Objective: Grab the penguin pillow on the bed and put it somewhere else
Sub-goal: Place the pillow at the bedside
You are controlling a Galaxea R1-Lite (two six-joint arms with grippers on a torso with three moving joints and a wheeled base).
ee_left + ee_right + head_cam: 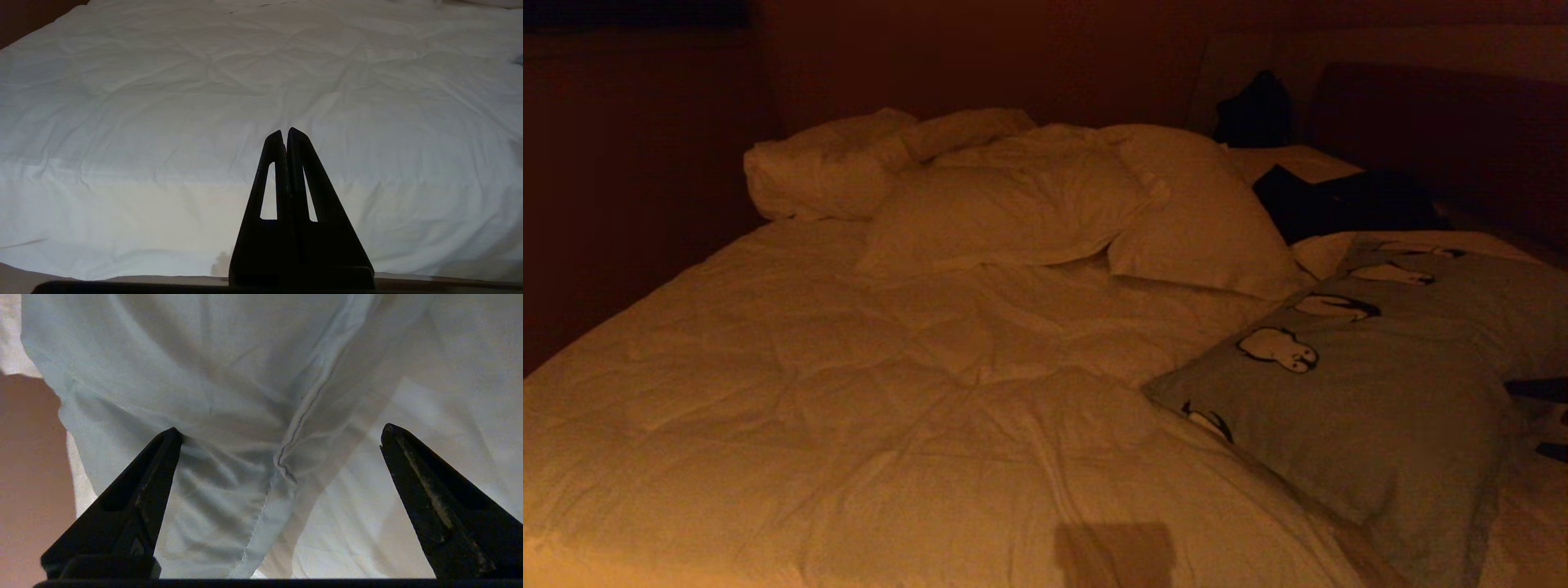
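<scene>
Grey-blue penguin pillow (1388, 392) lies at four o'clock on the bed (866, 392), duvet bare toward nine. Right gripper (280, 433) hangs spread over its flanged edge; left gripper (285, 132) pressed together. No readable writing.

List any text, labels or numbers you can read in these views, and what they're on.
None can be read.
Pale grey-blue penguin-print pillow on the cream quilted bed: only cartoon penguins show in the head view; no line of text can be made out.
Right wrist view: plain pillow fabric between the tips of the open right pincer, no label.
Left wrist view: bare duvet beyond the shut left pincer, no writing.
</scene>
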